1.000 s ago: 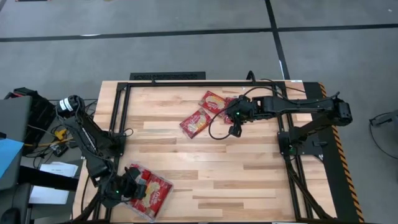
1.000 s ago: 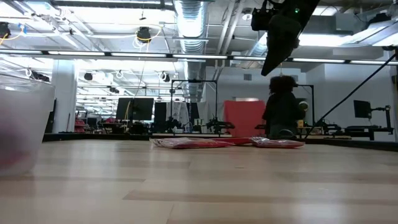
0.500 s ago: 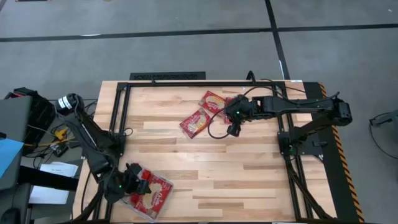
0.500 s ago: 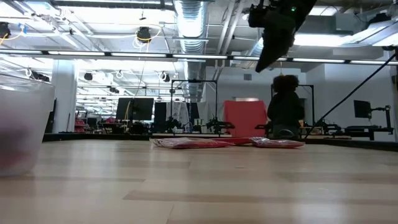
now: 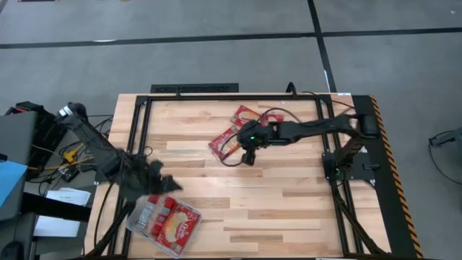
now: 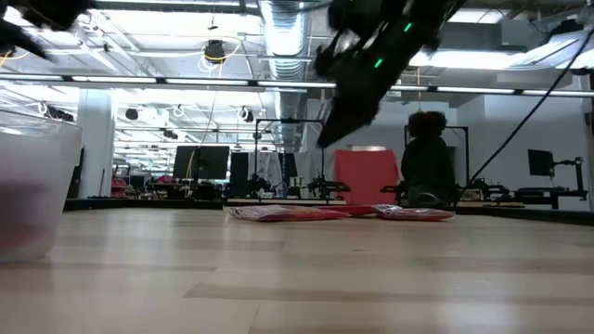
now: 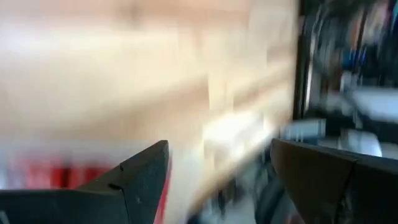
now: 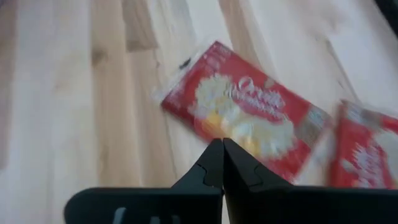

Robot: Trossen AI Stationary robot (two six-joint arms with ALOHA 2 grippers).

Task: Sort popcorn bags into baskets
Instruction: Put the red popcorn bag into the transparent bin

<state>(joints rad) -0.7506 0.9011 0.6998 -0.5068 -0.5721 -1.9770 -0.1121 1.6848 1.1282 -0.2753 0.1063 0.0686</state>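
A clear basket (image 5: pixel 136 219) near the table's front left corner holds red popcorn bags (image 5: pixel 173 222); the low view shows it as a cloudy wall (image 6: pixel 32 186). My left gripper (image 5: pixel 160 182) hovers open just beyond the basket on its far side, its fingers apart and nothing between them (image 7: pixel 217 162). Three more bags lie flat on the wood toward the far middle (image 5: pixel 226 142) (image 5: pixel 249 115). My right gripper (image 5: pixel 247 157) is shut and hangs above the table right beside the nearest of these bags (image 8: pixel 249 118), not touching it.
A dark metal frame (image 5: pixel 195 88) runs along the table's far edge and both sides. Bare wood lies between the basket and the three loose bags. A person (image 6: pixel 427 158) stands in the room behind the table.
My left gripper has risen out of the basket and gone toward the far edge; the bags stay in the basket. My right gripper has swung toward the table's left, from right of the loose bags to beside the nearest one.
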